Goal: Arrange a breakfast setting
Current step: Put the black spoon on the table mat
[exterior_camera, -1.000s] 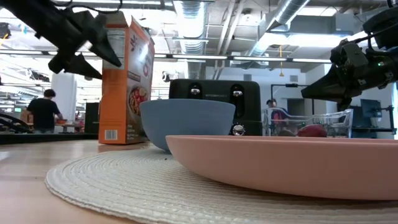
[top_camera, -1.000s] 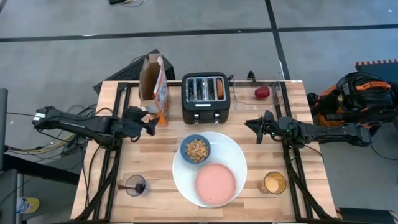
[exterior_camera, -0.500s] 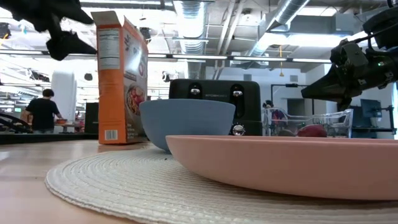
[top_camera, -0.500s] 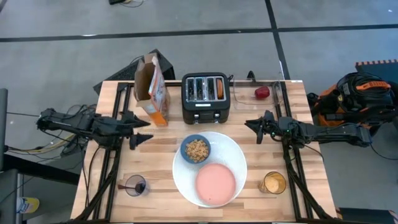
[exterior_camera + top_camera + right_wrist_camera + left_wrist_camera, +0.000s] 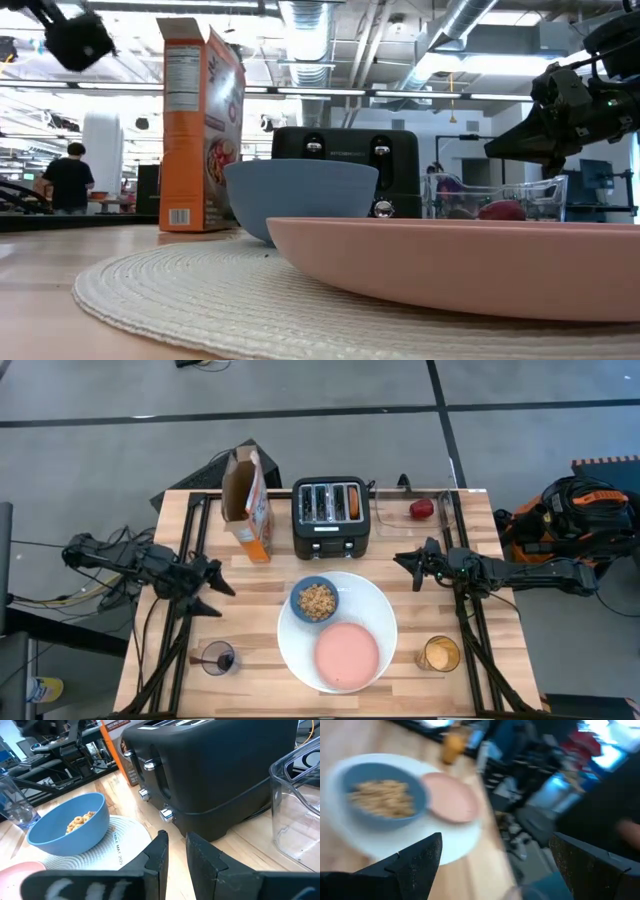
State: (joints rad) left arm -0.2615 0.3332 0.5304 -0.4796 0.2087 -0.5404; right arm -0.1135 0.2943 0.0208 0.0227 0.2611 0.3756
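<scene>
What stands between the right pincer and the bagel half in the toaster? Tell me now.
Nothing visible does. Only bare table separates the right pincer from the toaster, and the bagel half sits in an end slot, open from above.

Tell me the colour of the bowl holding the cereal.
Blue; the small blue bowl shows best in the right wrist view, with brown cereal inside.

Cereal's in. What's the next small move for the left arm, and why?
Probably swing the open left gripper toward the nearby clear glass: the small blue bowl holds brown cereal but no spoon, and a handle pokes from that glass.
</scene>
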